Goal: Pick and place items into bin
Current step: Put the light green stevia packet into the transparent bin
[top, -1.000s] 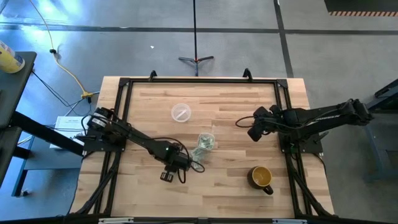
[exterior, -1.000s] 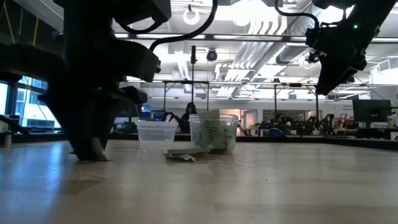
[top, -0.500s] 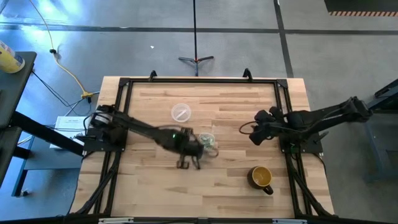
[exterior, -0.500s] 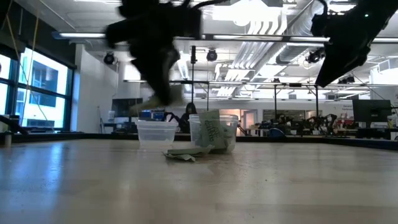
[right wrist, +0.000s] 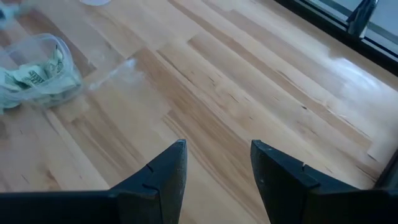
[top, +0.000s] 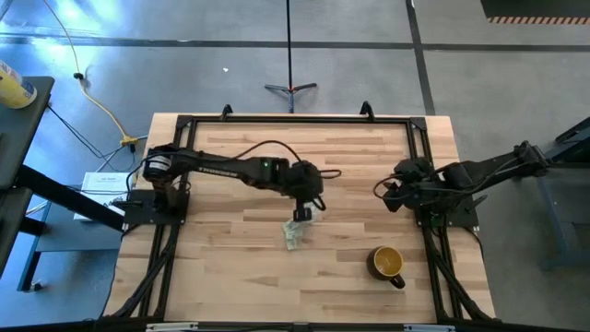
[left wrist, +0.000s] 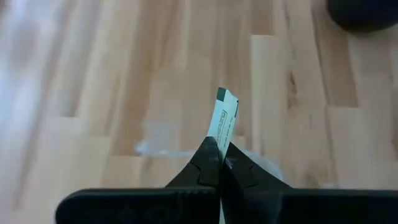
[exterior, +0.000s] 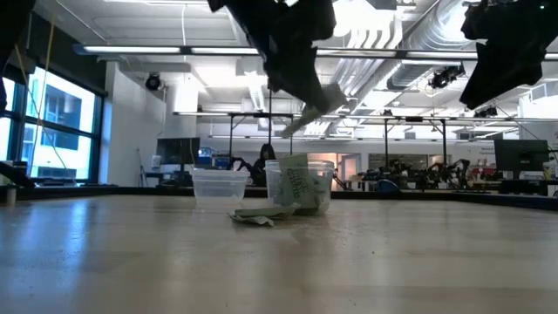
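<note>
Left gripper (left wrist: 221, 163) pinched tight on one pale green wrapper (left wrist: 225, 119), raised above the clear cup (exterior: 303, 185) mid-table, more wrappers (top: 292, 235) on the table just beside the cup, right gripper (right wrist: 214, 167) partly open and empty, well apart from the cup.

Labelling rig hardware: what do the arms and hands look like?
Both arms are dark, slim and jointed, with loose black cables looping along them. The left hand has two black wedge-shaped fingers; the right hand has two flat black fingers with stepped edges. White lettering shows on the left arm.
</note>
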